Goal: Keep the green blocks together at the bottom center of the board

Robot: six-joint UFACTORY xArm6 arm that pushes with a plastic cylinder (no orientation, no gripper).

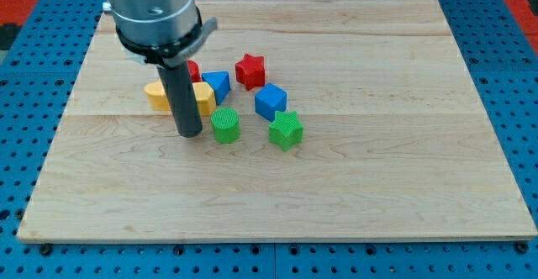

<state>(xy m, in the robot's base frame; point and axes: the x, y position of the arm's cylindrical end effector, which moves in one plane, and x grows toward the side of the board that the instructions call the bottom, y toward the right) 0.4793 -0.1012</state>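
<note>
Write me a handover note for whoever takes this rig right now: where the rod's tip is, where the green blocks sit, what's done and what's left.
Tip: my tip rests on the board, just to the view's left of the green cylinder, close beside it; contact cannot be told.
Greens: the green cylinder and the green star sit side by side with a small gap, near the board's middle, left of centre.
Neighbours: blue cube just above the star; yellow block partly behind the rod.
Done: greens are roughly paired.
Left: both still need moving toward the view's bottom centre, kept together.
</note>
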